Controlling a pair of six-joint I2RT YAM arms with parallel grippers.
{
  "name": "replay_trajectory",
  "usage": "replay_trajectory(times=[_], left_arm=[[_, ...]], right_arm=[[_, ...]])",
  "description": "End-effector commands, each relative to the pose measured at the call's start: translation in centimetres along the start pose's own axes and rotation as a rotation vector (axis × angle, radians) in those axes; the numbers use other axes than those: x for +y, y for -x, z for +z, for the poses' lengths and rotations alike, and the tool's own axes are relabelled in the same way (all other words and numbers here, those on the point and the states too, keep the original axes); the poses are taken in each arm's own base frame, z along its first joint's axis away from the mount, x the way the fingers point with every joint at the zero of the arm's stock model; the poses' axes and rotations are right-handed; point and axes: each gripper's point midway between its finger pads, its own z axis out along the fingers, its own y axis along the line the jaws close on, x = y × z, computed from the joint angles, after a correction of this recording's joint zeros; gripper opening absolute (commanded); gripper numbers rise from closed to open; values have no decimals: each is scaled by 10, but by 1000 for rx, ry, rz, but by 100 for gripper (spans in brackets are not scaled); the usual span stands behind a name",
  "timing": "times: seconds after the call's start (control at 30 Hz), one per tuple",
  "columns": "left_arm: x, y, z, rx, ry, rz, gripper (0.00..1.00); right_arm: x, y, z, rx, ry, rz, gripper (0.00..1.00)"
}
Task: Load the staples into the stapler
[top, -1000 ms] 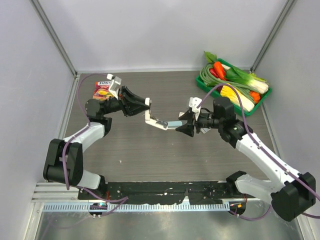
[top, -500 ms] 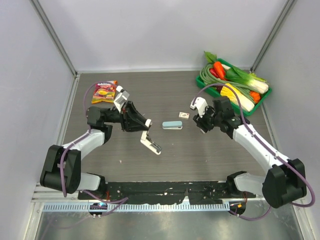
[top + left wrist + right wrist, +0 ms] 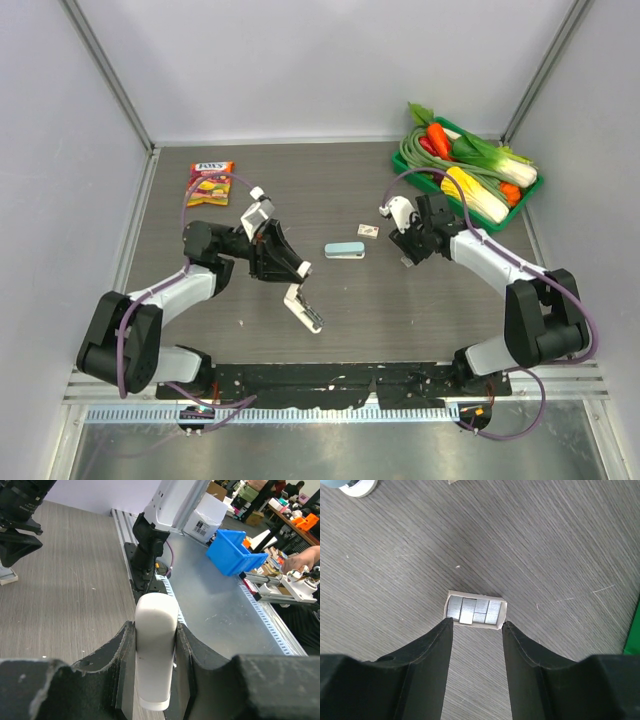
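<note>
The staples [image 3: 475, 611] lie as silver strips in a small open whitish tray on the desk [image 3: 340, 190], right of centre. They are just ahead of the right gripper [image 3: 476, 625], whose jaws stand apart and hold nothing. To the left lie a small cream piece with a reddish mark [image 3: 368, 231] and a pale blue stapler [image 3: 345, 250]. Nearer, the left gripper [image 3: 156, 630] has its jaws clamped on a white stapler [image 3: 156, 655].
</note>
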Motion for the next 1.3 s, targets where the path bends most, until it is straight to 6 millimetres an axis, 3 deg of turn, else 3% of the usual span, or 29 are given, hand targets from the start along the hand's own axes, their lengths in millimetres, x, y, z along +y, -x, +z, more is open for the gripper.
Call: replay_trajectory(times=[0.0, 0.47, 1.27], left_arm=[[-9, 8, 1, 5, -27, 259, 0], [-2, 4, 3, 3, -31, 240, 0], [2, 3, 3, -4, -24, 227, 0]], right_arm=[[-13, 13, -4, -20, -30, -3, 49], [-12, 0, 14, 47, -7, -11, 49], [-9, -8, 28, 93, 24, -6, 44]])
